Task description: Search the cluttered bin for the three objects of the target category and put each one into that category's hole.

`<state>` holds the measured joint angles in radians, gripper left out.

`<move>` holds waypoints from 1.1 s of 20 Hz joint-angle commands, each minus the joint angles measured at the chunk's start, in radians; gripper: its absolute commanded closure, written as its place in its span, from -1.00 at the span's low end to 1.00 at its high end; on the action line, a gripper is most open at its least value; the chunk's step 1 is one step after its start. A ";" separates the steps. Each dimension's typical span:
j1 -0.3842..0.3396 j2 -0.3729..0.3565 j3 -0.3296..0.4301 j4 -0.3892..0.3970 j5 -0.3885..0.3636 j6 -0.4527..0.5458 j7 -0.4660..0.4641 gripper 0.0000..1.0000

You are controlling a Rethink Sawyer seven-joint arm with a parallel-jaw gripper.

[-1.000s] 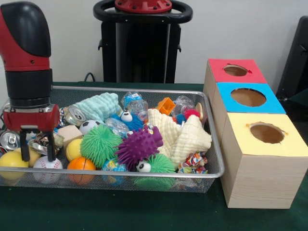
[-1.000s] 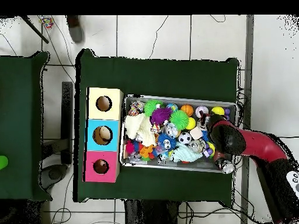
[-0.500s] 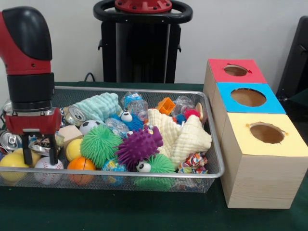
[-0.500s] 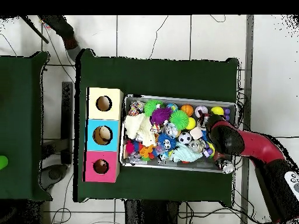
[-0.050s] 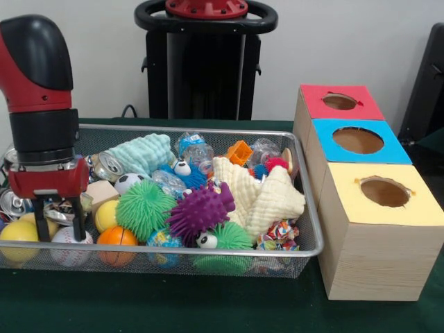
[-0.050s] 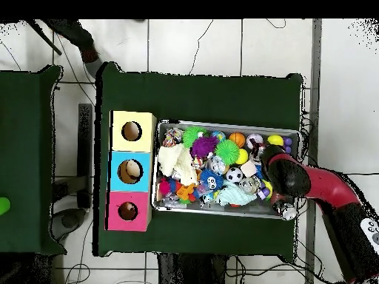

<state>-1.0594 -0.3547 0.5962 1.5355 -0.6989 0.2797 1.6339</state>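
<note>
Front view, gripper (image 5: 61, 225) jaws spread, fingers straddling a crumpled silver can (image 5: 64, 209), above the baseball (image 5: 68, 243).

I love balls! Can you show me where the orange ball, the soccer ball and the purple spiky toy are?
orange ball (image 5: 116, 237), front view, its top.
soccer ball (image 5: 126, 182), front view, its middle.
purple spiky toy (image 5: 200, 211), front view, its body.

Plain pale wall (image 5: 347, 41), white tiled floor (image 6: 222, 44) with loose cables, perhaps a side table (image 6: 26, 159).
</note>
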 commanded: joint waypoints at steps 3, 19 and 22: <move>-0.106 0.150 -0.078 -0.088 -0.112 0.170 -0.257 -1.00; -0.221 0.162 -0.060 -0.043 -0.190 0.196 -0.362 -1.00; -0.241 0.166 -0.054 -0.032 -0.208 0.187 -0.364 -1.00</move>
<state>-1.1926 -0.2948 0.7108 1.5714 -0.7064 0.3047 1.6335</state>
